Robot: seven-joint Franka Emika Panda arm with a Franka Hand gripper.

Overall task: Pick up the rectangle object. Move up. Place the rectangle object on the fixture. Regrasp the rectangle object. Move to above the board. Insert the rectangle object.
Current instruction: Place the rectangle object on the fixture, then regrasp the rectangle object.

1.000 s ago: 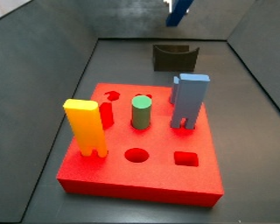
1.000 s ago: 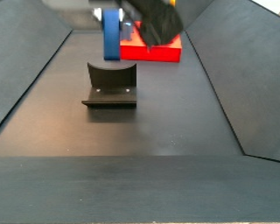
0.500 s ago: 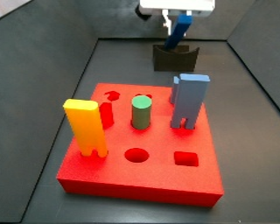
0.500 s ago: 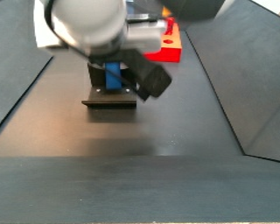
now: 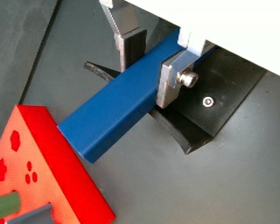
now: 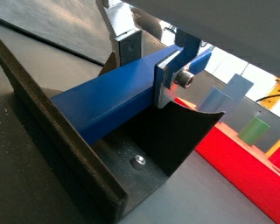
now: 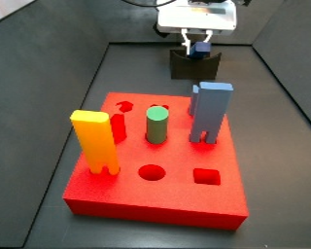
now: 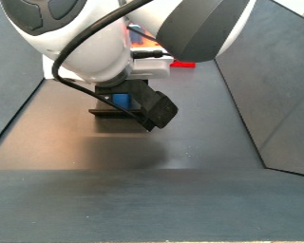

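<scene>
On the board (image 7: 106,204), near in a side view, five pieces are standing in holes, left to right: a yellow block (image 7: 93,140), a red peg (image 7: 120,126) only partly showing behind it, a green cylinder (image 7: 157,125) and a light blue block (image 7: 210,112) with a second light blue one behind it; a round hole (image 7: 152,173) and a square hole (image 7: 208,178) along the near edge are sitting open. Far behind the board, the gripper (image 7: 196,41) is hanging directly over the fixture (image 7: 193,66). In both wrist views the silver fingers (image 5: 173,74) are clamping the bar (image 5: 125,105) across its width near its middle, so a length is sticking out free on both sides. The bar is slanting across the fixture, its upper end sticking out over the upright wall (image 6: 60,144); whether it is already resting on the base plate cannot be told. Judgement: this is the placing step, with the fixture serving as a rest so the grip can be released and retaken at a better spot for insertion. In a side view the arm (image 8: 117,38) is hiding nearly all of the fixture and bar.
</scene>
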